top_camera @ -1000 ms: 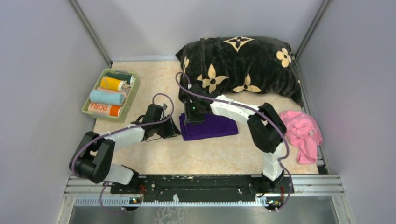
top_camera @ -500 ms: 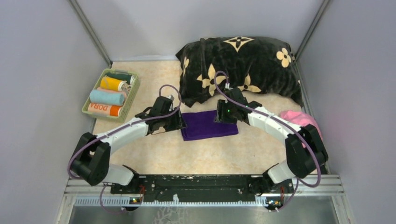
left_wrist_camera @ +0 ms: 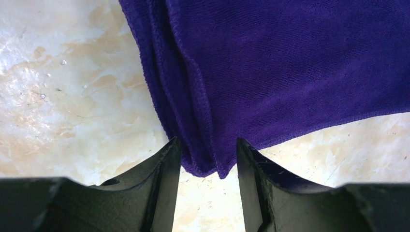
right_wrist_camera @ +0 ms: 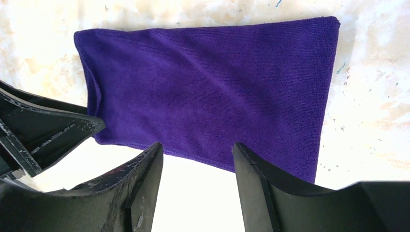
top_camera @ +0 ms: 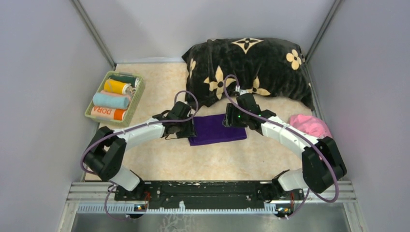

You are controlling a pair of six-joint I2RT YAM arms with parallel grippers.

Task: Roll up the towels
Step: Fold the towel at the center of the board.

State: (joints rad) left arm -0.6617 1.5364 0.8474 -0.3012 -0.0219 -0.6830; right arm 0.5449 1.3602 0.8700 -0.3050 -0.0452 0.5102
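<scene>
- top view: the purple towel (top_camera: 217,129) lies flat in a folded strip mid-worktop (top_camera: 159,162), just in front of the cushion (top_camera: 251,63). the left gripper (top_camera: 187,130) is down at its short left end and the right gripper (top_camera: 231,119) is at its far edge. one arm on each side looks to me like a set-up to roll from the short end while the other arm steadies the cloth.
- same view, left side: a basket (top_camera: 137,99) holds rolled towels (top_camera: 112,100) packed side by side, so that's probably where this one ends up. a pink towel (top_camera: 309,126) sits crumpled at the right, partly hidden behind the right arm and not yet rolled.
- left wrist view: the jaws are apart and straddle the towel's corner. the stacked folded layers show clearly along the edge. the corner sits right between the fingers (left_wrist_camera: 162,188), but there's no pinch that i can see, so this gripper is open with nothing gripped. it's low and lined up on that corner because, i'd judge, that's where a roll has to start.
- right wrist view: these jaws are spread as well and hold nothing. the fingers (right_wrist_camera: 258,193) are above the cloth, their tips just overlapping the towel edge nearest them. the whole strip is laid out ahead, smooth and square, and the left gripper's dark finger pokes in at the short end. staying up off the cloth keeps it undisturbed until the first tuck. the risk, as i see it, is the layers sliding apart.
</scene>
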